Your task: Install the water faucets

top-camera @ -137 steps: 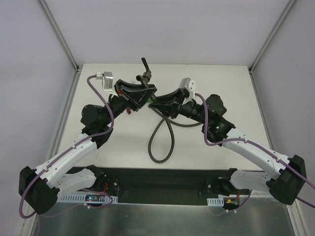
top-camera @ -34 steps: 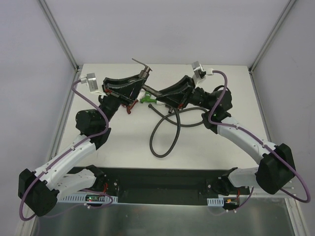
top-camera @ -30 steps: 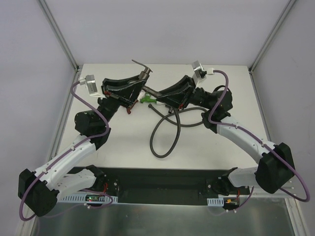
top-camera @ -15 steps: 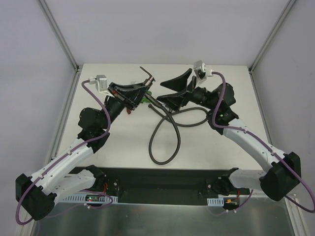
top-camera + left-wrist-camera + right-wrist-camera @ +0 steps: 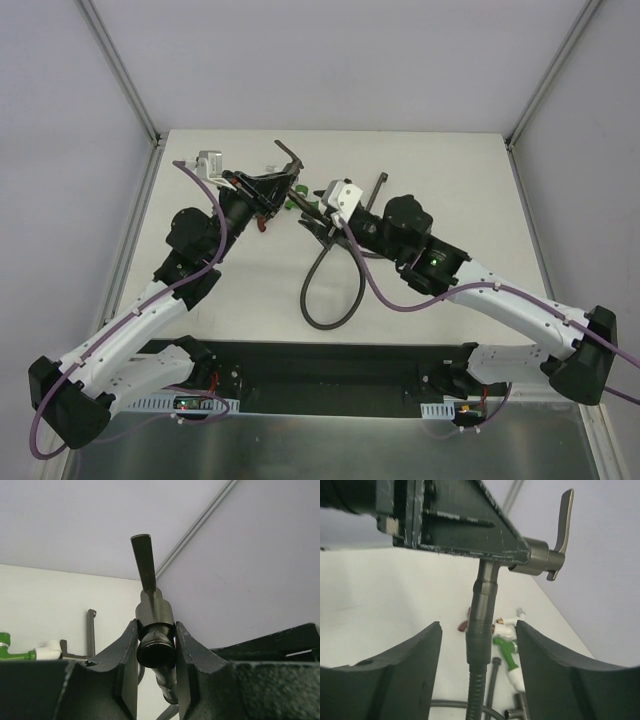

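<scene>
My left gripper (image 5: 278, 183) (image 5: 155, 628) is shut on the grey-brown metal faucet (image 5: 291, 164) (image 5: 155, 611), held above the table with its lever (image 5: 143, 562) pointing up. The dark hose's end fitting (image 5: 481, 622) hangs straight below that faucet (image 5: 539, 560). My right gripper (image 5: 312, 212) (image 5: 479, 630) is open, its fingers either side of the fitting and apart from it. A green and white plastic faucet (image 5: 295, 201) (image 5: 508, 648) and a red one (image 5: 262, 222) (image 5: 463, 626) lie on the table behind.
The dark flexible hose (image 5: 325, 290) loops toward the near edge of the white table (image 5: 460, 180). A dark T-shaped pipe piece (image 5: 378, 190) (image 5: 91, 630) lies right of the grippers. Grey walls with metal posts enclose the table.
My right gripper let go of the hose fitting and opened, swung away, and now stands open round it from the near side. The left gripper kept its hold, shifting slightly left.
</scene>
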Tool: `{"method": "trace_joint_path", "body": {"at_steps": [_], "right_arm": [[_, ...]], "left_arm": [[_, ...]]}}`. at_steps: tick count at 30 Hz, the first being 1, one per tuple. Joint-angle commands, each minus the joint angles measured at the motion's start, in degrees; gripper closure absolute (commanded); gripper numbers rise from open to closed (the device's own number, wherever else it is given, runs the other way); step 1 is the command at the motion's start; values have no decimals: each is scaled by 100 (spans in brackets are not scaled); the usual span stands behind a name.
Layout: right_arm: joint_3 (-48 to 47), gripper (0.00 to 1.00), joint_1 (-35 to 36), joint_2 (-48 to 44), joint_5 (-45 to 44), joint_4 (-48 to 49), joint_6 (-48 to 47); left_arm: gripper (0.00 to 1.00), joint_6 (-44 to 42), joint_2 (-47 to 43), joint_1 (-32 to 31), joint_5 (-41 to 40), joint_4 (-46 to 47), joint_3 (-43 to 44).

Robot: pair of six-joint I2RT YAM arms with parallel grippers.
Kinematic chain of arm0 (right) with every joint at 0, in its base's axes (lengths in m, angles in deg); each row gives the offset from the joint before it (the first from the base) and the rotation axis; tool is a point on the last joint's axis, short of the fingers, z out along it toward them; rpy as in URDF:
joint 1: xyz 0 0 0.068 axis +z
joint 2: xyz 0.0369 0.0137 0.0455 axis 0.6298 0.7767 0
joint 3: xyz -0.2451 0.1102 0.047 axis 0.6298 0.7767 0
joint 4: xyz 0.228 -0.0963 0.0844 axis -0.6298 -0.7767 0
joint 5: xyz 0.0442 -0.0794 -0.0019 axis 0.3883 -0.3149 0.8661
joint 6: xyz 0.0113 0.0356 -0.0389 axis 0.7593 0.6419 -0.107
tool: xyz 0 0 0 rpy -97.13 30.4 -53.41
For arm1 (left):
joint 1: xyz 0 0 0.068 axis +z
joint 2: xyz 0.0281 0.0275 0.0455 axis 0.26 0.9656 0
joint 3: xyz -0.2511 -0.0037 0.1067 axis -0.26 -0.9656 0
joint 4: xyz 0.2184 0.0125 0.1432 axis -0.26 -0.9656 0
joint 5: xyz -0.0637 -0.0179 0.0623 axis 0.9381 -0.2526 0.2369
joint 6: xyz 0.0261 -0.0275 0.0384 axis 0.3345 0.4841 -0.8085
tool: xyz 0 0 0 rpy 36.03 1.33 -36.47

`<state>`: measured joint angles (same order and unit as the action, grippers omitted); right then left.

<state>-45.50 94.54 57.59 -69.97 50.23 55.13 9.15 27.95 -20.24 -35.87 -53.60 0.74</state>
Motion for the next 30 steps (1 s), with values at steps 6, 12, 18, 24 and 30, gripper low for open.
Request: {"method": "trace_joint_path", "body": {"at_steps": [6,12,18,24,30], "right_arm": [[-473,50,540,518,-1636,-206,-1367],[-570,90,716,694,-1891,-84,-1483],[-526,98,567,335,-1076,-101,-780],[-412,98,-250,-70,1050,161,704],[-473,98,-1023,17,3169,899,2258]], "left_arm": [[100,88,-266,-29,-237,175,320],[100,26,-275,-29,-54,148,328],[100,-290,-388,-29,579,499,153],[100,-738,-644,24,1773,1159,-155],[100,-870,-372,138,3619,1685,47]]}}
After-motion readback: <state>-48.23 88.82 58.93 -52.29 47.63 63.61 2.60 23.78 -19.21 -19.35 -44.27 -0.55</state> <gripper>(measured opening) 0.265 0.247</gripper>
